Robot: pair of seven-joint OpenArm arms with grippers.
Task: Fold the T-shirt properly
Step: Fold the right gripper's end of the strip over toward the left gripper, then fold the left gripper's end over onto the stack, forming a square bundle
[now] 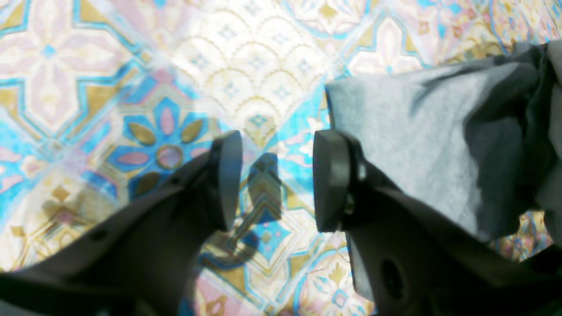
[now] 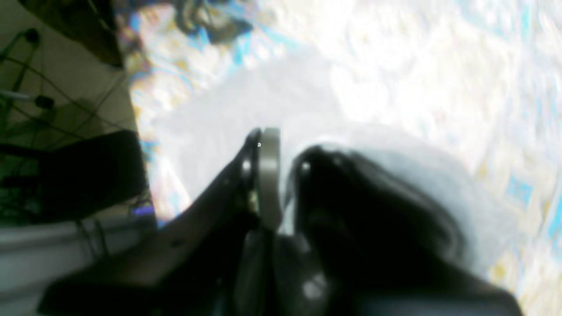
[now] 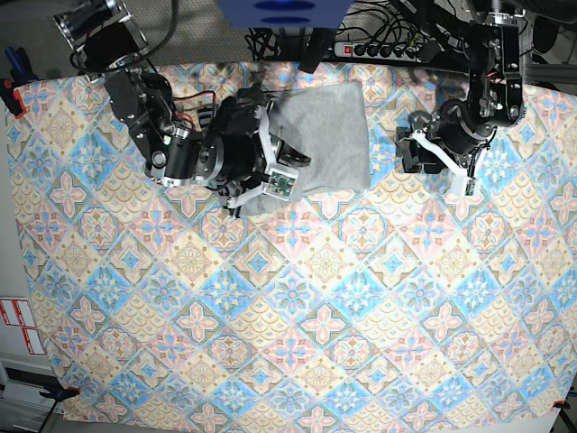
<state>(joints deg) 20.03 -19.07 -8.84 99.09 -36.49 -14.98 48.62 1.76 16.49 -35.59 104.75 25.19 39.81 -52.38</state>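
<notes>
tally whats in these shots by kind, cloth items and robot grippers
grey T-shirt: 1
patterned tablecloth: 1
grippers: 2, the left gripper open over the cloth, the right gripper shut on the T-shirt
total: 4

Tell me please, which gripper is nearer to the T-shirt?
Right. The right gripper is at the T-shirt, shut on its edge. The left gripper is open, beside the shirt over the patterned cloth.

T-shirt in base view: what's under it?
The T-shirt lies folded on the tile-patterned cloth, which shows all around it. The right gripper pinches its near-left edge. Anything beneath the fabric is covered.
</notes>
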